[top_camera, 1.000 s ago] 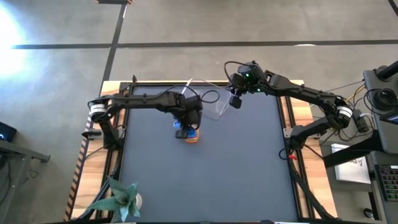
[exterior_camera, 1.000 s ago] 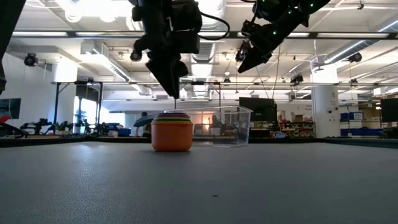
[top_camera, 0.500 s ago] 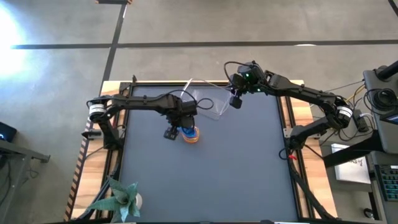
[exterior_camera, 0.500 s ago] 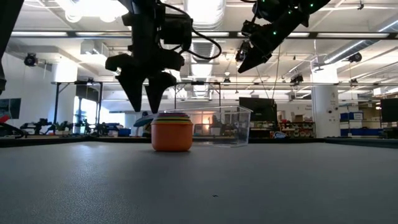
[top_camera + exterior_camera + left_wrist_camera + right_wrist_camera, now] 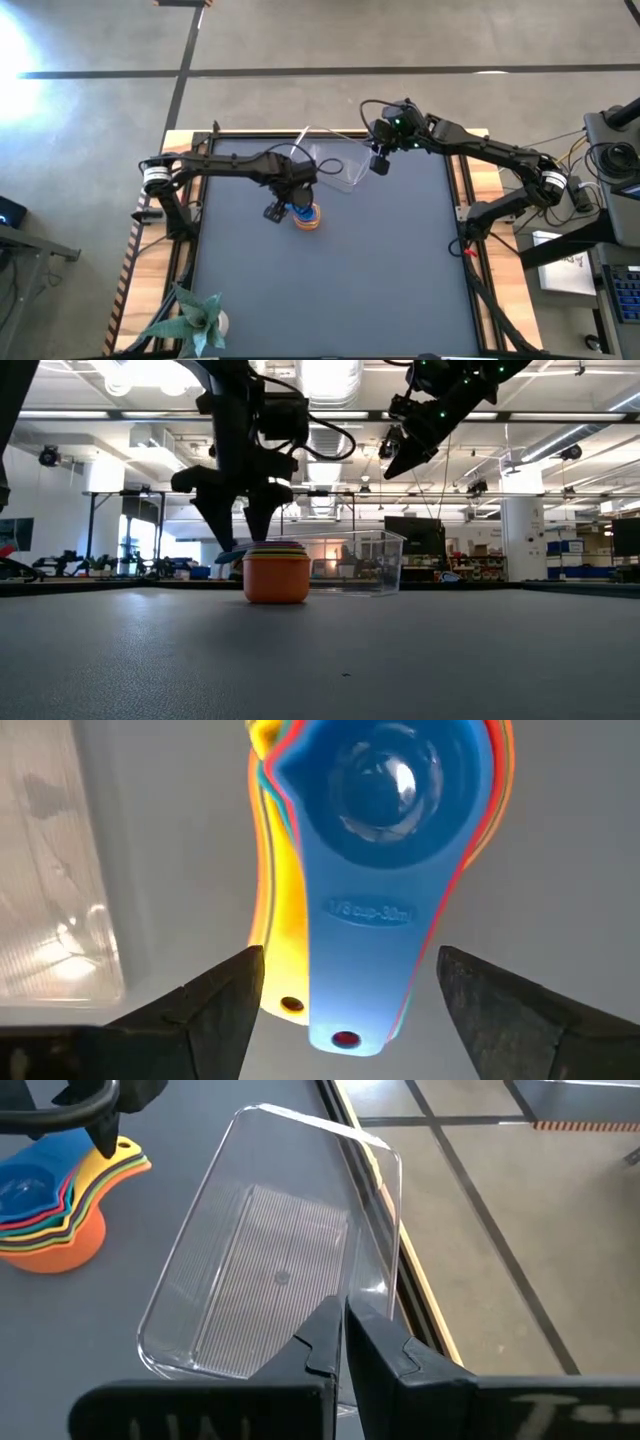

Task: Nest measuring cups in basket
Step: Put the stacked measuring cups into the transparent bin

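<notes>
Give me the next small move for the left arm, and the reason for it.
Probably lower the open left gripper and close it on the flat handles of the nested stack of coloured plastic measuring cups. Its fingers straddle those handles without touching. The stack stands on the dark table beside the clear rectangular plastic basket, which holds no cups.

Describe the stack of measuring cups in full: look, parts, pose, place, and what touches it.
The stack of measuring cups looks like glossy plastic, nested upright on the dark table mat, beside the clear basket and not in it. The largest, orange, cup is outermost; the small blue cup sits on top, with coloured rims showing between them. The flat handles fan out on one side, and the blue one carries moulded size lettering and a hole. The open left gripper straddles the handles without gripping.
</notes>
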`<state>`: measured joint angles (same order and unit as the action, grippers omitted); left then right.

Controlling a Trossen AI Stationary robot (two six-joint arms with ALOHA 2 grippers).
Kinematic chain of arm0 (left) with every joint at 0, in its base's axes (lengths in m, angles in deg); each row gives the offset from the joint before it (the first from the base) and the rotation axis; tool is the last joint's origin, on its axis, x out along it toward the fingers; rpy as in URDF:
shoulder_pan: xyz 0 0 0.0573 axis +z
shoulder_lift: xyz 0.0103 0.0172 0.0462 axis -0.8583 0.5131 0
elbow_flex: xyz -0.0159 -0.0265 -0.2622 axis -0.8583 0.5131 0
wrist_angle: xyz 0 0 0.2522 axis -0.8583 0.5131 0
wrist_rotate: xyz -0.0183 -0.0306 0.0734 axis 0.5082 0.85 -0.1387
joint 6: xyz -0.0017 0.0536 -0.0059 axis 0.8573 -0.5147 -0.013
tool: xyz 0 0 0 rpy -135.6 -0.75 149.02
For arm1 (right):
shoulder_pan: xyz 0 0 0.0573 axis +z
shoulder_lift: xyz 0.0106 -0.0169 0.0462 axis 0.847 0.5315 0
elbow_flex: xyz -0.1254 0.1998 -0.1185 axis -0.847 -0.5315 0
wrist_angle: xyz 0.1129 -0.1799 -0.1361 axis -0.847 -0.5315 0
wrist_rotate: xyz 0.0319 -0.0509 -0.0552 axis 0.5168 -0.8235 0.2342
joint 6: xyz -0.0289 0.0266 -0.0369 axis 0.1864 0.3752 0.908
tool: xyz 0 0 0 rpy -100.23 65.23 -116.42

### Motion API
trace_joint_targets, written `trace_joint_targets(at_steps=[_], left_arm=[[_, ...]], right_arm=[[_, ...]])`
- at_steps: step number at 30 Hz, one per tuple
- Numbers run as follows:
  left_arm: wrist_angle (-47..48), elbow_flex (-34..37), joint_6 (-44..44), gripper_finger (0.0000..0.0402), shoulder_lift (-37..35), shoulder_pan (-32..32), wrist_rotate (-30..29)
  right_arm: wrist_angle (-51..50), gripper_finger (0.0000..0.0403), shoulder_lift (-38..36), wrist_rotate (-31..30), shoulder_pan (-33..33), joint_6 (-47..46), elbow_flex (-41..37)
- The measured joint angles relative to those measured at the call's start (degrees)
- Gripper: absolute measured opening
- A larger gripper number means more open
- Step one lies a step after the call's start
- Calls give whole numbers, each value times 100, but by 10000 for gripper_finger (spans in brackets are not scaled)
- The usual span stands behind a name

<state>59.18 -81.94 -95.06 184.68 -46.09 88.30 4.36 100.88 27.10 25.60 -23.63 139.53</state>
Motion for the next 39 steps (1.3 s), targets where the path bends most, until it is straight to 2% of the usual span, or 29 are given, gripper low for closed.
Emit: trace_joint_targets(at_steps=[5, 14, 20, 32, 35, 39], left_arm=[[-93, 96, -5, 289, 18, 10, 41], [-453, 81, -439, 336, 144, 31, 45], [-493, 81, -773, 334, 464, 35, 58], [-529, 81, -677, 289, 839, 57, 20], [-516, 79, -558, 255, 832, 59, -6], [-425, 79, -436, 188, 795, 59, -10]], right_arm=[[16, 9, 0, 1, 0, 48, -15], [53, 9, 0, 0, 0, 47, -15], [57, 9, 0, -1, 0, 48, -15], [64, 9, 0, -1, 0, 48, -15], [68, 9, 0, -1, 0, 48, -15], [69, 9, 0, -1, 1, 48, -16]])
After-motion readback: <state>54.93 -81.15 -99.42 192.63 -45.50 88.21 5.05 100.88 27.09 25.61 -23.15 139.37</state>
